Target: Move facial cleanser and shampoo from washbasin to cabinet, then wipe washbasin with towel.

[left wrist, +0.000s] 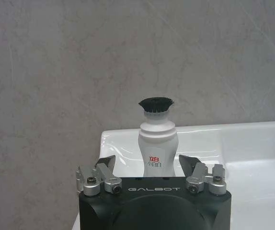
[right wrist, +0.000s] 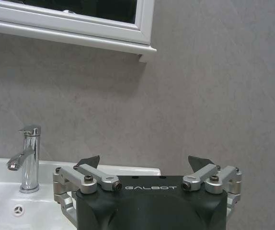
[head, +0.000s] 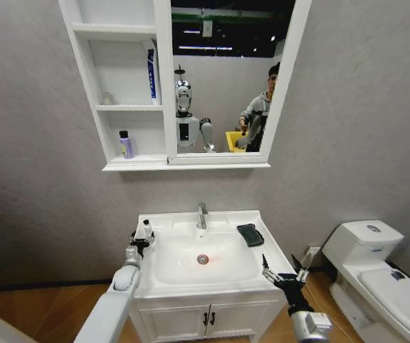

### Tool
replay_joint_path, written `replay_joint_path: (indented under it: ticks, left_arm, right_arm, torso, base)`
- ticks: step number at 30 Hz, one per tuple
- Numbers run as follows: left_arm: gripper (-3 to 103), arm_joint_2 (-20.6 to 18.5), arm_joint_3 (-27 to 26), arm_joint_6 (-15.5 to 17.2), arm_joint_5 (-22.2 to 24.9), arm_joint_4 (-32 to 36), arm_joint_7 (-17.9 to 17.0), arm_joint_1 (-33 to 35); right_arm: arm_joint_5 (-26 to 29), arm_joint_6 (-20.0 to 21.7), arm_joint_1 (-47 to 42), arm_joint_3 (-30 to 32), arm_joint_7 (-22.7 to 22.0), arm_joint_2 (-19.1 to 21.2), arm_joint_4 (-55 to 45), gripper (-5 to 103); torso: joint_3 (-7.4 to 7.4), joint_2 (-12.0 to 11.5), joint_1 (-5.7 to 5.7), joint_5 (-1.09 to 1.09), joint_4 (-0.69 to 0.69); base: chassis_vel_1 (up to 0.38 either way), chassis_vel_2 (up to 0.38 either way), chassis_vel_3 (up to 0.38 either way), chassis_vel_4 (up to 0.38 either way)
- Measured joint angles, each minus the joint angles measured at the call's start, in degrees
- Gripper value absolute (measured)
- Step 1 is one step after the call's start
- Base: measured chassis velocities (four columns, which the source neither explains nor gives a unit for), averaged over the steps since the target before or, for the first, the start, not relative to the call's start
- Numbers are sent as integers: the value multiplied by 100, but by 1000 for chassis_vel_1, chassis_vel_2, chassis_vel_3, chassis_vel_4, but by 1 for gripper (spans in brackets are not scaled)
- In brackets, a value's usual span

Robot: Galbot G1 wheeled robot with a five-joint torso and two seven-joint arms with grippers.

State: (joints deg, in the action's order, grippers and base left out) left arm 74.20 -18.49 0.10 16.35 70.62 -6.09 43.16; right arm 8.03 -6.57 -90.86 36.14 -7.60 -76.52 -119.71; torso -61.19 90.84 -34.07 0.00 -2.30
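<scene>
The glossy white rectangular ceramic washbasin (head: 212,275) carries a waisted white plastic bottle with a bristly black cap (left wrist: 156,143) at its rear left corner. The left gripper (head: 140,241) stands at this bottle with its metal fingers apart, one on either side (contact, if any, cannot be made out). The small dark folded towel (head: 250,234) lies right of the chrome tap (head: 202,215). The right gripper (head: 284,269) hangs spread wide beyond the basin's right front edge. A purple bottle (head: 126,145) stands on the lowest shelf of the white open-shelved cabinet (head: 163,86).
</scene>
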Motion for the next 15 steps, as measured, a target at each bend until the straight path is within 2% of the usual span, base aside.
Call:
replay_joint_path:
  ticks: [2, 3, 5, 7, 10, 11, 13, 15]
  left_arm:
    - [68, 2, 0, 6, 7, -1, 56, -6]
    - [68, 2, 0, 6, 7, -1, 56, -6]
    - [57, 1, 0, 12, 8, 8, 87, -1]
    - [57, -2, 0, 15, 7, 21, 97, 8]
    - [41, -15, 0, 23, 6, 60, 125, 45]
    - [41, -15, 0, 23, 6, 60, 125, 45]
    - [32, -22, 4, 26, 4, 97, 125, 77]
    - [29, -27, 7, 27, 5, 128, 126, 98]
  right_arm:
    - [4, -4, -8, 5, 0, 2, -9, 100]
    - [4, -4, -8, 5, 0, 2, -9, 100]
    - [6, -6, -10, 7, -1, 6, -19, 100]
    - [7, -7, -10, 7, -1, 7, -21, 100]
    - [11, -7, -7, 7, -3, 9, -22, 100]
    - [11, -7, -7, 7, -3, 9, -22, 100]
    - [12, -7, -1, 4, -3, 9, -22, 100]
    - [13, -8, 4, -1, -3, 9, -22, 100]
  torso:
    - [0, 0, 0, 0, 1]
    - [0, 0, 0, 0, 1]
    - [0, 0, 0, 0, 1]
    - [0, 0, 0, 0, 1]
    - [0, 0, 0, 0, 1]
    - [0, 0, 0, 0, 1]
    - [0, 0, 0, 0, 1]
    - [0, 0, 0, 0, 1]
  base:
    - [0, 0, 0, 0]
    - [0, 0, 0, 0]
    - [0, 0, 0, 0]
    - [0, 0, 0, 0]
    - [0, 0, 0, 0]
    - [0, 0, 0, 0]
    - [0, 0, 0, 0]
    - [0, 0, 0, 0]
